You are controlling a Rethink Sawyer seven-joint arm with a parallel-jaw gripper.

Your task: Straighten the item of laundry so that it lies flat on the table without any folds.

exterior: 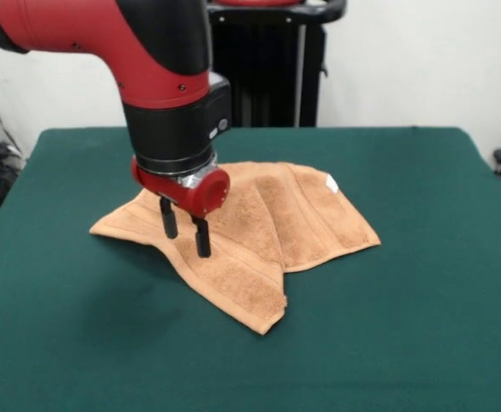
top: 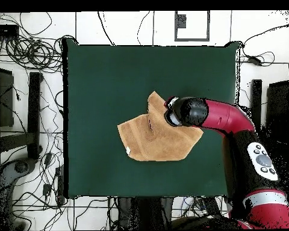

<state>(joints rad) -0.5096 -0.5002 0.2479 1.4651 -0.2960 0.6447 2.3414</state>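
Towel first: the small orange-tan terry-cloth towel [exterior: 272, 223] lies near the middle of the dark green felt-covered table [exterior: 422, 343], well away from every table edge, and it is not flat. One corner is doubled over the rest, and a raised ridge runs from under the arm toward the pointed corner closest to the front camera. A small white tag [exterior: 331, 182] shows on the towel's far side from that corner.

The red and black arm's gripper [exterior: 185, 230] hangs over the towel's folded part, its two black fingers [exterior: 202, 238] spread apart with nothing between them. Their tips seem just above or barely touching the cloth; which of the two is unclear. This placement suggests the arm is lining up on the ridge, to pinch the doubled layer and draw it outward off the towel.

Around the towel the green cloth looks smooth and bare. Beyond the table, the overhead view shows a pale floor with tangled black cables [top: 26, 54] and dark stands [top: 34, 114] beside it, and a white wall [exterior: 422, 60] rises behind the table in the front view
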